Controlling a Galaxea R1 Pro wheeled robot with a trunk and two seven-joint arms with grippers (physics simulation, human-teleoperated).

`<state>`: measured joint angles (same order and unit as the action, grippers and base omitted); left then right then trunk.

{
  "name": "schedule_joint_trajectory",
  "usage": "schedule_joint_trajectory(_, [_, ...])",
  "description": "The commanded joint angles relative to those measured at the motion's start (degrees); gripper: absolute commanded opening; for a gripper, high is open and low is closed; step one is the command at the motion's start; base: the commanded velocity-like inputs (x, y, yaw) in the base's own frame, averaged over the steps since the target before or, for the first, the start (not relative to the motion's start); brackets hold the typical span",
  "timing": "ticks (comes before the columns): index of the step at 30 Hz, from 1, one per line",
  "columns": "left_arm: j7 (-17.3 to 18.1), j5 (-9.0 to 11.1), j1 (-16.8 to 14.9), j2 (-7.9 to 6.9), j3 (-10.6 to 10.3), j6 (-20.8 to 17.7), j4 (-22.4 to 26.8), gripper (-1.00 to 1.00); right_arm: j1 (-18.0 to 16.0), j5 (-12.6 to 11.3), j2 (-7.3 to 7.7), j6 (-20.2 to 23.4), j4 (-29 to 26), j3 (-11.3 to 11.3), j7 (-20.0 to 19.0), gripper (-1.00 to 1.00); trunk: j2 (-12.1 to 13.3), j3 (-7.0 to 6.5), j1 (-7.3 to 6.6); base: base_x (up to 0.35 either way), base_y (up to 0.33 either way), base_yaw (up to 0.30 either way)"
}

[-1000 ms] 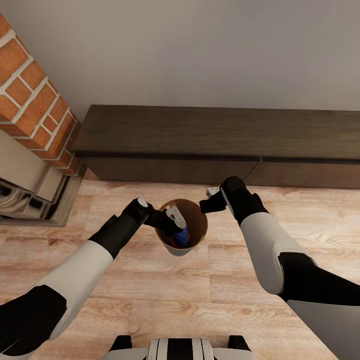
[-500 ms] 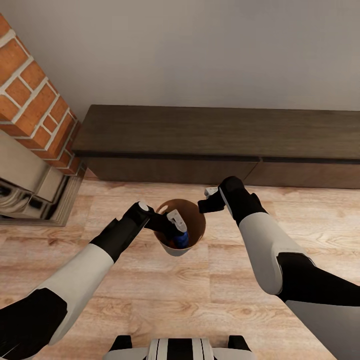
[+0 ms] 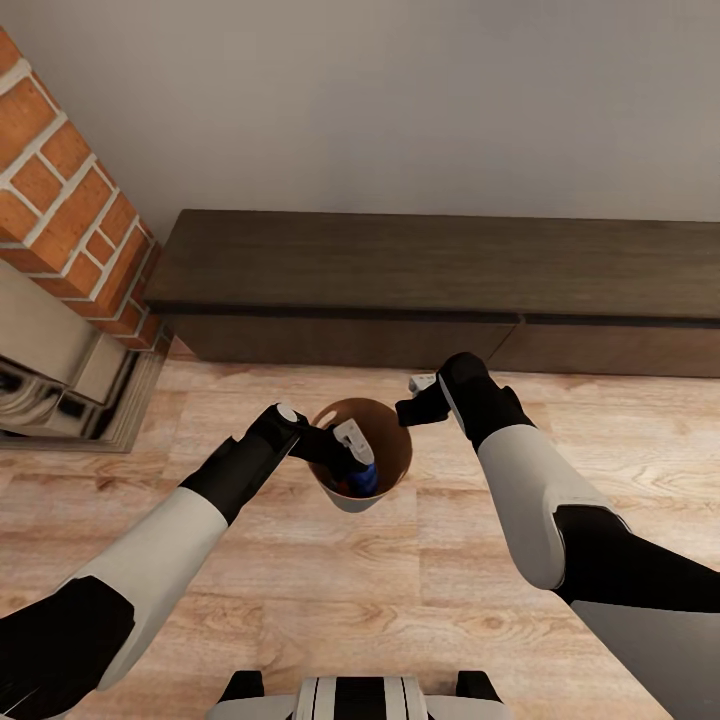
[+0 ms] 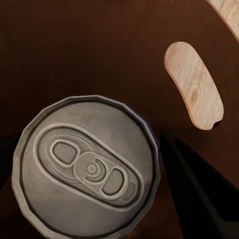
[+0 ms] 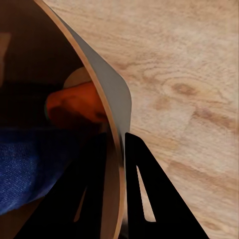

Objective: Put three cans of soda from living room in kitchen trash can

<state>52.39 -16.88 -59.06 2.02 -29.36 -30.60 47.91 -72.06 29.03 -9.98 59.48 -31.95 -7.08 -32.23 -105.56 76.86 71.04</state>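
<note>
The bin hangs above the wood floor in the living room, in front of the long dark cabinet and beside the brick fireplace. The right gripper pinches the bin's rim: in the right wrist view its two fingers straddle the thin wall, one inside and one outside, closed narrow on it. The left gripper reaches down into the bin with the blue can; the left wrist view looks straight onto the can's silver top with dark fingers on both sides, so the can seems to be held, though the contact itself is hard to make out. An orange can already lies in the bottom of the bin, next to the blue one; whether a second orange can is there too, I cannot tell. The step in hand looks like dropping the blue can into the bin. Next, the left fingers would need to spread and let the can settle, then the arm must lift clear of the rim without knocking it. With the cans aboard, the right hand must keep the bin level for the trip to the kitchen.
</note>
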Motion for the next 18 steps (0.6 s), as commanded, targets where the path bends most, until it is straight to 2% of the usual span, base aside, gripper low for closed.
schedule_joint_trajectory(1, [0.1,-0.1,0.0,0.0,0.0,0.1,0.0,-1.0,0.0,-1.9,-0.01,0.5,0.0,-0.1,-0.5,-1.0,0.0,0.0,0.0,0.0,0.0,0.0])
schedule_joint_trajectory(17, [-0.2,-0.1,0.0,0.0,0.0,0.2,0.0,-1.0,0.0,-2.0,-0.01,0.5,0.0,-0.2,-0.5,-1.0,0.0,0.0,0.0,0.0,0.0,0.0])
schedule_joint_trajectory(18, [-0.3,-0.1,0.0,0.0,0.0,0.2,0.0,1.0,0.0,-2.0,-0.01,0.5,0.0,-0.2,-0.5,-1.0,0.0,0.0,0.0,0.0,0.0,0.0])
